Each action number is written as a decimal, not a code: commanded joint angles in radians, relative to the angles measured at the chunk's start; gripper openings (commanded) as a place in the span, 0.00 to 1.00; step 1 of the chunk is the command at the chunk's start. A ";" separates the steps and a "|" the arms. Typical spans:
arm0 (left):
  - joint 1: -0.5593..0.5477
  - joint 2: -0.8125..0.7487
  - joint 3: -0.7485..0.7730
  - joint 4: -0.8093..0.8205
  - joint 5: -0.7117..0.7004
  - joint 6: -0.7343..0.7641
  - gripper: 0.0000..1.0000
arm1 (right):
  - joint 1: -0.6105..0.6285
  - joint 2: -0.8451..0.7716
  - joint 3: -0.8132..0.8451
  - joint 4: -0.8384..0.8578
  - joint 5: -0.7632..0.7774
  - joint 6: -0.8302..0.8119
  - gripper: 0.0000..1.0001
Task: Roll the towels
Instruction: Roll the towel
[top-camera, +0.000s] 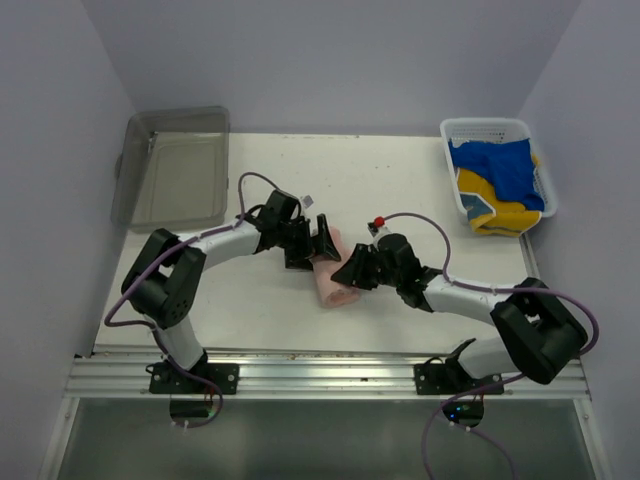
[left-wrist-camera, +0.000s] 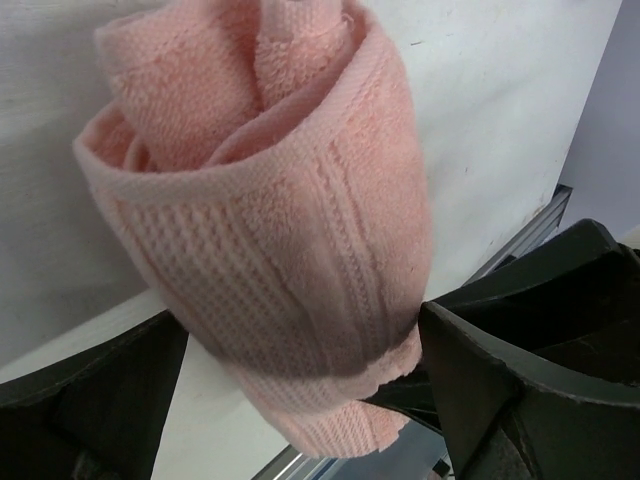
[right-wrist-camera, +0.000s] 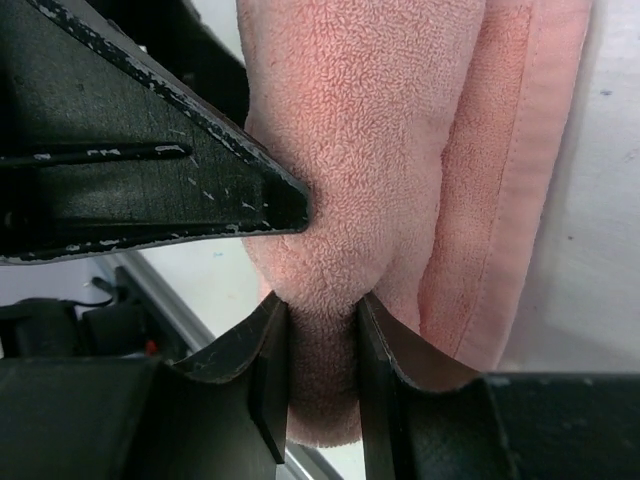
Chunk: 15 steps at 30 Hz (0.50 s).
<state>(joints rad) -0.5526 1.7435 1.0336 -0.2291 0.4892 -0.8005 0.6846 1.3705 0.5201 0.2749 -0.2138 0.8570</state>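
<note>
We logged the pink towel (top-camera: 330, 285) lying as a loose roll on the white table (top-camera: 400, 180), near its middle, between the two arms. The left gripper (top-camera: 315, 250) sat at the roll's far end. In the left wrist view its jaws were spread wide, with one of its fingers (left-wrist-camera: 90, 400) on each side of the roll and both touching it. The right gripper (top-camera: 350, 272) was at the roll's right side. In the right wrist view its jaws were narrow, with the fingertips (right-wrist-camera: 270, 330) pinching a fold of the terry. A hemmed edge ran along the right of the roll. A white basket (top-camera: 485, 125) stood at the far right corner, holding blue and yellow towels (top-camera: 505, 175). A clear bin (top-camera: 175, 165) sat at the far left.
</note>
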 joint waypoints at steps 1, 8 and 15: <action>-0.010 0.027 -0.007 0.099 0.058 0.003 0.99 | -0.026 0.070 -0.049 0.096 -0.214 0.092 0.20; -0.030 0.073 0.020 0.111 0.066 -0.012 0.74 | -0.043 0.072 -0.031 0.043 -0.202 0.062 0.23; -0.030 0.103 0.086 -0.008 0.038 0.003 0.25 | -0.027 -0.045 0.209 -0.542 0.099 -0.082 0.51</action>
<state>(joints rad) -0.5747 1.8149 1.0622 -0.1886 0.5304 -0.8204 0.6434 1.3666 0.6044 0.0921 -0.2722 0.8551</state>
